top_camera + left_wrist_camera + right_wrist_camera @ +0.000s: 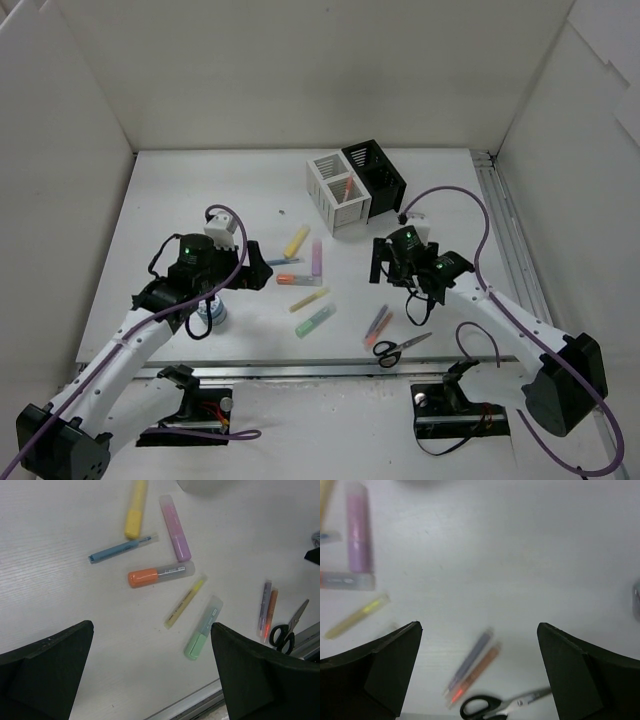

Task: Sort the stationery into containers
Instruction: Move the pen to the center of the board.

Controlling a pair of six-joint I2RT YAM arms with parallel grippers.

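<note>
Right gripper (477, 626): my jaws stand wide, gripping nothing, touching nothing.
Below it: scissors (500, 707), bottom centre of my wrist view.
Left gripper (151, 624): wide too, empty, above the markers (160, 574).
Arms: both bent low, reaching inward from the lower corners.
Holders (340, 195): upper centre, well apart.

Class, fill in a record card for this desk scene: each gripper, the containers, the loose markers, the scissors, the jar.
left gripper: open, holding nothing
right gripper: open, holding nothing
containers: white holder and black holder, side by side at the far side of the table
inside white holder: an orange item, probably a marker
loose markers: yellow marker, purple marker, orange marker, green marker, all lying flat
scissors: flat, near the front edge
jar: partly hidden under the left arm
</note>
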